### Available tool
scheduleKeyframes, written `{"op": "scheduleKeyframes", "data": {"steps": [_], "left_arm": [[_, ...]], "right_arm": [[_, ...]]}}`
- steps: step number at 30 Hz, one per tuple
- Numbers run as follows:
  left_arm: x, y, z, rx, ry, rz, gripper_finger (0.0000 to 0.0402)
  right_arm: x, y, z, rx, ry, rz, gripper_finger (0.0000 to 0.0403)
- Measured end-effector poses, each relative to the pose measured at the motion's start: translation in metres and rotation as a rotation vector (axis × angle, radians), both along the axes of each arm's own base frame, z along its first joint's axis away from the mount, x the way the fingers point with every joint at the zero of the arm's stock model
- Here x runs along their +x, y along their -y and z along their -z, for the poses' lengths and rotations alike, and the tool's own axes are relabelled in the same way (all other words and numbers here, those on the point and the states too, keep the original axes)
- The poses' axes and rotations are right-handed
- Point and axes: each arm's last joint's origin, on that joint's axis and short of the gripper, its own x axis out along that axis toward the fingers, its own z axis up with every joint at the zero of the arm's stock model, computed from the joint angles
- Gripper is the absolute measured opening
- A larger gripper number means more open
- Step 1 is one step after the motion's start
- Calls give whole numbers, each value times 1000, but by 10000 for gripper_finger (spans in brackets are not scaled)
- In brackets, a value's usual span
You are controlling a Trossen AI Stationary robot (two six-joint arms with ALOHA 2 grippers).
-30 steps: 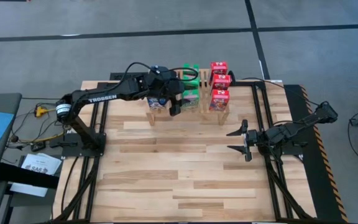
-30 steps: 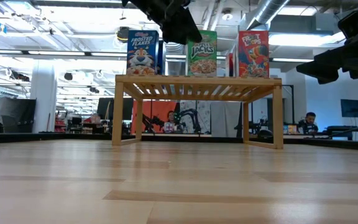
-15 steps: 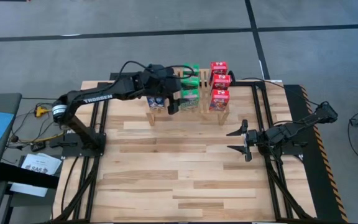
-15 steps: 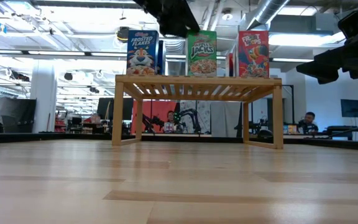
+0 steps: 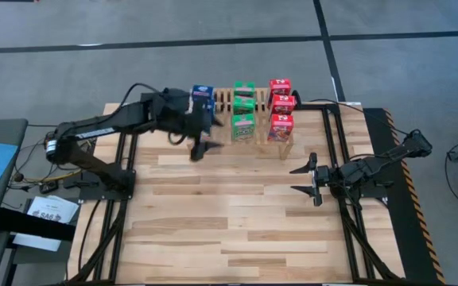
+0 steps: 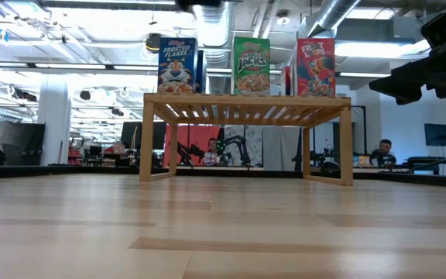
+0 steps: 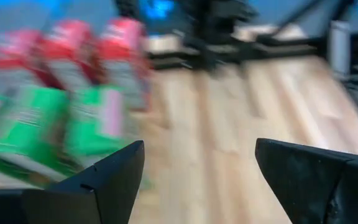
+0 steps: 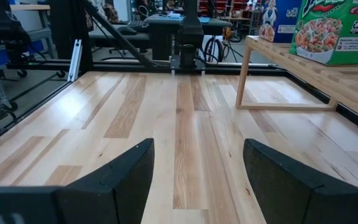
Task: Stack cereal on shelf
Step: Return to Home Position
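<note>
step: judged as return to home. All the cereal point(image 6: 252, 66) you can see stands on the shelf point(image 6: 246, 99), none on the table point(image 5: 213, 238).
left gripper point(image 5: 203, 148): over the table, just in front of the shelf's left end. Fingers spread wide, nothing between them.
right gripper point(image 5: 307, 179): waits over the right half of the table, well apart from the shelf. Fingers spread, empty.
shelf place: far side of the table, about the middle.
green boxes point(image 5: 242, 125): 3, upright, one column front to back down the shelf's middle.
red boxes point(image 5: 281, 125): 3, upright, one column along the shelf's right side.
blue box point(image 5: 203, 94): 1 clear in the high view, at the back of the left column. The low view shows a blue front at the shelf's front left. The left arm point(image 5: 110, 125) covers the rest of that column, so you cannot confirm three.
low view row: blue, green, red fronts side by side, apart from each other.
next move: likely you fold the left arm back to its base. No grasp is needed, so leave the fingers apart.
watch: the forearm crosses above the blue column, so a low swing could tip a box.
</note>
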Motion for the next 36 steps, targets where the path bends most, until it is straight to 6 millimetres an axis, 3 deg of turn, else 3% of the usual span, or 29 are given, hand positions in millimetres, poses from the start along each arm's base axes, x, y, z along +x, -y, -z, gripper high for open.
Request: {"op": "scheduleKeyframes", "data": {"steps": [7, 12, 15, 26, 36], "left_arm": [[-28, 48, -1, -55, -82, 73, 298], [-56, 71, 15, -37, -13, 51, 298], [-75, 77, 36, -35, 70, 20, 298], [-137, 77, 141, -80, 327, 74, 298], [-171, 71, 197, -146, 370, 49, 298]], "right_arm": [[0, 0, 0, 0, -1, 0, 271], [0, 0, 0, 0, -1, 0, 271], [0, 0, 0, 0, -1, 0, 271], [0, 0, 0, 0, 0, 0, 271], [0, 0, 0, 0, -1, 0, 271]]}}
